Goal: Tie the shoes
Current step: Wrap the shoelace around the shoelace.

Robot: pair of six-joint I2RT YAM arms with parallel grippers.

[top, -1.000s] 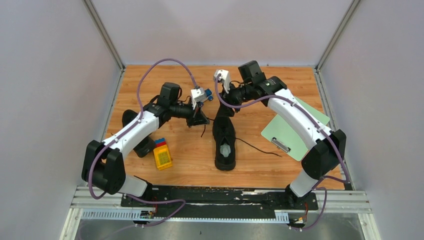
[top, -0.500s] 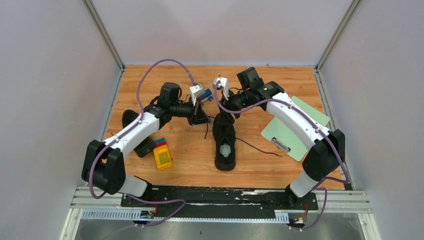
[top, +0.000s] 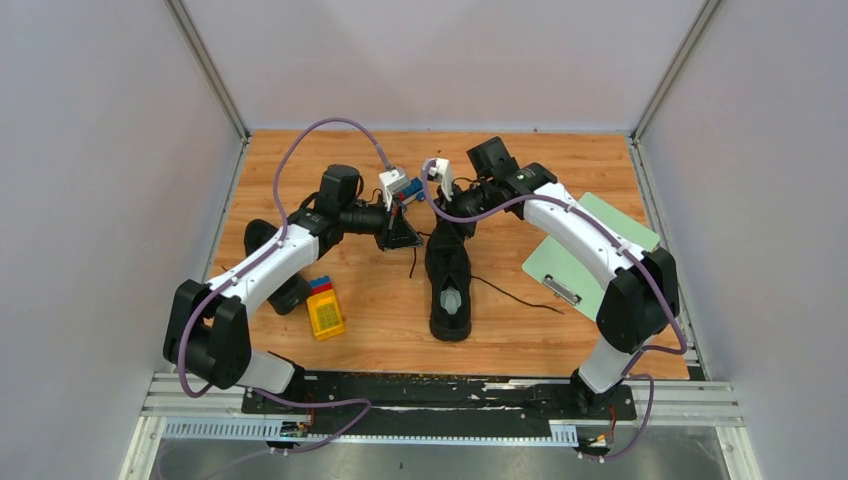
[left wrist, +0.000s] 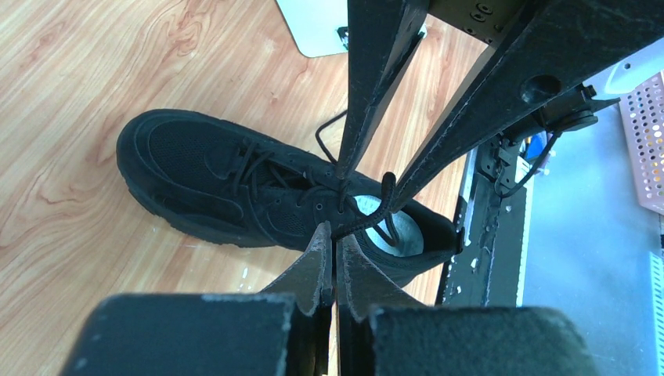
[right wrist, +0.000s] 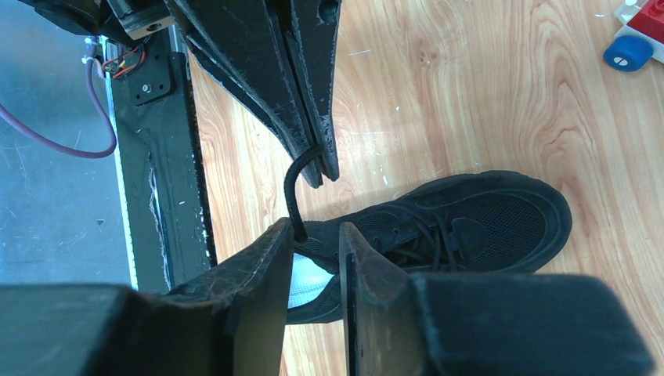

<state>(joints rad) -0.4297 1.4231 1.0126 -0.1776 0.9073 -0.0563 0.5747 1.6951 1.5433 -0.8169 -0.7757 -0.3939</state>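
One black shoe (top: 449, 282) lies mid-table with its heel toward me; it also shows in the left wrist view (left wrist: 227, 184) and the right wrist view (right wrist: 470, 215). The second shoe (top: 272, 262) lies at the left, partly hidden under my left arm. My left gripper (top: 405, 236) is shut on a black lace (left wrist: 362, 222) just above the centre shoe's opening. My right gripper (top: 447, 226) hangs open right beside it. The lace (right wrist: 291, 192) runs from the left gripper's tips (right wrist: 319, 168) down between the right gripper's fingertips (right wrist: 282, 235), against one of them.
A green clipboard (top: 590, 250) lies right of the shoe, with a loose lace end (top: 515, 293) trailing toward it. A yellow toy block (top: 324, 310) sits at front left. A blue toy piece (right wrist: 626, 51) lies beyond the shoe's toe. Grey walls enclose the table.
My right gripper has moved down beside the left gripper; the two still nearly meet over the shoe. The left gripper has barely moved, still holding the lace.
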